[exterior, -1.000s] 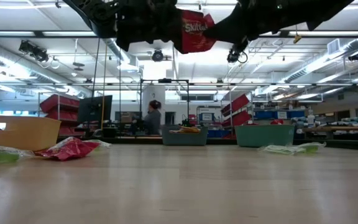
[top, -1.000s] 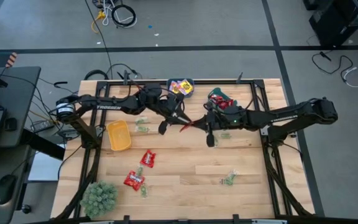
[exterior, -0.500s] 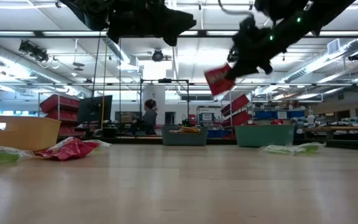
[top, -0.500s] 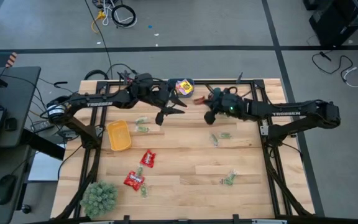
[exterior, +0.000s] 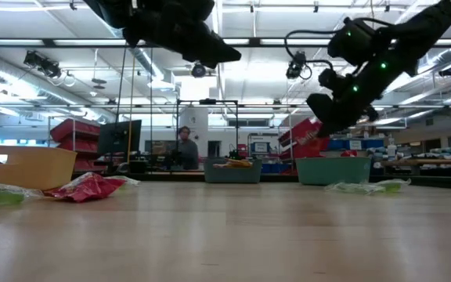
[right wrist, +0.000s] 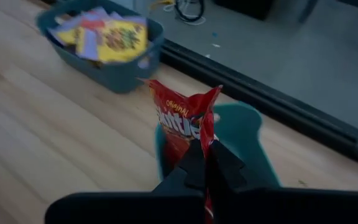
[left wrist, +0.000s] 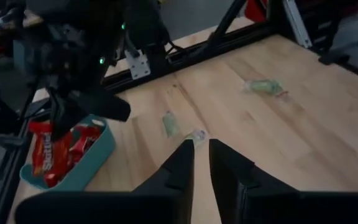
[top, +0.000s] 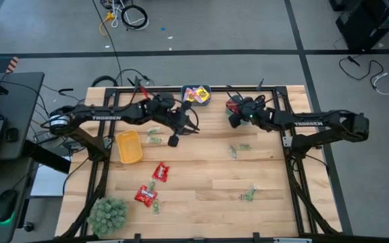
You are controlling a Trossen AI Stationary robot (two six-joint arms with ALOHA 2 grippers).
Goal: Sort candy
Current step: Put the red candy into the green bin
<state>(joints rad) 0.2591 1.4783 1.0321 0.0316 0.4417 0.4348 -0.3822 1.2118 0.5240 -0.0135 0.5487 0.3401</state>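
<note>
My right gripper [top: 234,110] is at the table's far edge, shut on a red candy packet [right wrist: 182,121] just above the teal bin [right wrist: 248,138] of red packets [left wrist: 73,146]. My left gripper [left wrist: 201,149] hovers over the table's middle, left of the other. Its fingers stand a narrow gap apart with nothing between them. Two red packets [top: 161,171] and small pale green pieces [top: 238,148] lie flat on the wood. Another teal bin [top: 196,94] holds yellow packets. My right gripper pinches one end of the red packet [right wrist: 190,142] between its two fingers, which slant downward toward the table's far edge. The rest of the packet [left wrist: 42,144] hangs past the fingertips, lifted clear, over the bin of red packets.
A yellow bin [top: 128,146] stands on the left of the table, and a green fuzzy plant ball [top: 107,214] sits at the near left corner. More green pieces [top: 248,194] lie near right. A person [exterior: 183,147] is in the room beyond the far edge.
My right gripper has carried the red packet from over the table's middle toward the far edge and down to the bin of red packets, rolling as it went. My left gripper spread its fingers wide, then drew them nearly together, and tipped downward.
</note>
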